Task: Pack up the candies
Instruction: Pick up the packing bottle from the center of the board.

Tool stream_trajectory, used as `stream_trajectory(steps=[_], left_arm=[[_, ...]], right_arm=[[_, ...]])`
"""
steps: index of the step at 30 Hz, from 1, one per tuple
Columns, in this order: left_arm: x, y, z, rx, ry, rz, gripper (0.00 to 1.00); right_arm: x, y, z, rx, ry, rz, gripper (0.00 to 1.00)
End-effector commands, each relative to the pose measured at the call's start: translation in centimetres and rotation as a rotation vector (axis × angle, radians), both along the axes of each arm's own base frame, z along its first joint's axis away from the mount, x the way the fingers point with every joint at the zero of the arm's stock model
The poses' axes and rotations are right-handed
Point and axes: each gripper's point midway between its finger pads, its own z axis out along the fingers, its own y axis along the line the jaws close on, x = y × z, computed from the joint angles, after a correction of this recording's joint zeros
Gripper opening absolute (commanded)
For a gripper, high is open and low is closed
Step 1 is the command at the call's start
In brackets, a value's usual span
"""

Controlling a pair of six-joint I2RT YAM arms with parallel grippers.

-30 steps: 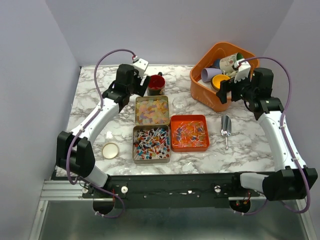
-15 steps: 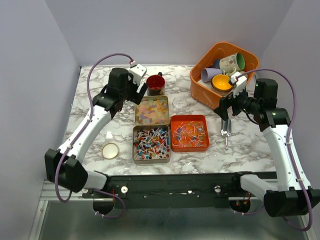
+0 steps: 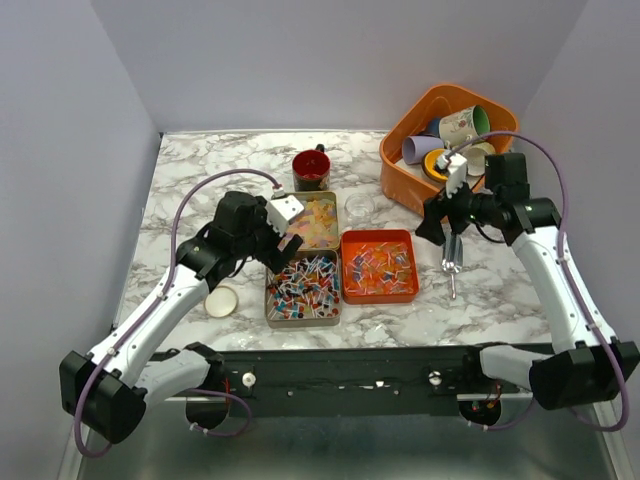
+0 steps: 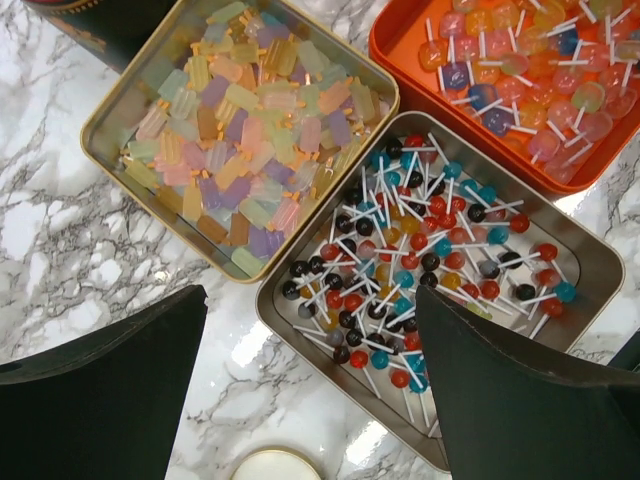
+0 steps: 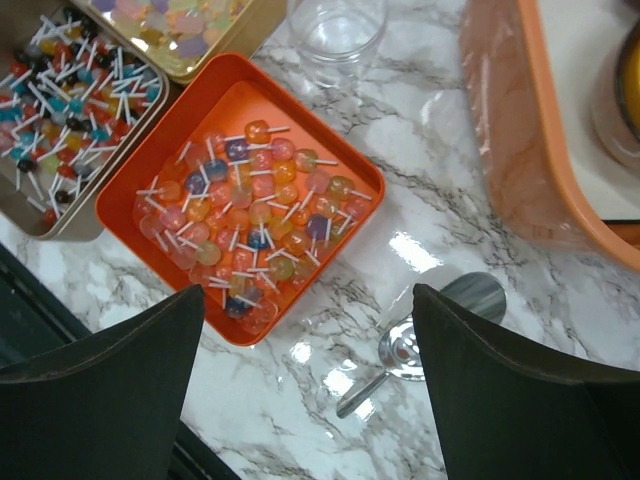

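The candies lie in three open trays. Pastel squares [image 3: 305, 221] fill a gold tin and also show in the left wrist view [image 4: 240, 130]. Red, blue and dark lollipops [image 3: 302, 287] fill a silver tin. Pale clear lollipops [image 3: 379, 265] fill an orange tray and also show in the right wrist view [image 5: 245, 205]. My left gripper [image 3: 275, 245] is open and empty, above the left edge of the lollipop tin [image 4: 310, 400]. My right gripper [image 3: 432, 222] is open and empty, above the marble between the orange tray and a metal scoop [image 5: 310, 380].
The metal scoop [image 3: 452, 255] lies right of the orange tray. An empty glass jar [image 3: 359, 205] stands behind it. A round lid [image 3: 220, 300] lies at the front left. A red mug [image 3: 311, 168] stands behind the tins. An orange basket [image 3: 405, 185] with mugs stands at the back right.
My left arm has swung from beside the red mug toward the near side, over the tins. My right arm has moved from the basket to the left, above the scoop.
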Motion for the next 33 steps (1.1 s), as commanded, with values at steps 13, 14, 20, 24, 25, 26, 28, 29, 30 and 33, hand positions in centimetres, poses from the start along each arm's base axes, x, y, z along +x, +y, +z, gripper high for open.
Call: stream_trajectory(steps=[13,14,20,24,25,26,28,29,30,33], left_arm=[[2.8,4.2,0.4,-0.059,0.081,0.253,0.97],[3.0,4.9,0.7,-0.078,0.083,0.289,0.97],[4.0,7.3,1.5,-0.121,0.061,0.391,0.97],[4.5,8.2,2.2,-0.115,0.027,0.418,0.98],[4.6,8.3,2.4,-0.118,0.021,0.419,0.98],[4.6,8.4,2.6,-0.117,0.015,0.42,0.97],[4.5,8.6,2.6,-0.113,0.011,0.421,0.98],[4.5,8.7,2.5,-0.112,0.011,0.424,0.98],[4.4,8.6,2.5,-0.112,0.012,0.425,0.97],[4.3,8.8,2.5,-0.112,0.008,0.428,0.98]], right_arm=[[10.4,14.3,-2.9,-0.168,-0.117,0.532,0.68],[10.1,14.9,-3.6,-0.18,-0.096,0.558,0.66],[11.3,16.7,-8.3,-0.272,-0.038,0.576,0.65],[12.3,16.2,-10.3,-0.322,-0.022,0.528,0.65],[12.3,16.3,-10.8,-0.327,-0.015,0.528,0.64],[12.5,16.2,-11.1,-0.333,-0.014,0.525,0.64],[12.7,15.9,-11.9,-0.354,-0.004,0.515,0.62],[13.0,16.0,-12.6,-0.36,0.003,0.51,0.61],[13.1,15.8,-12.9,-0.369,0.008,0.501,0.61],[13.5,16.1,-13.5,-0.359,0.023,0.488,0.61]])
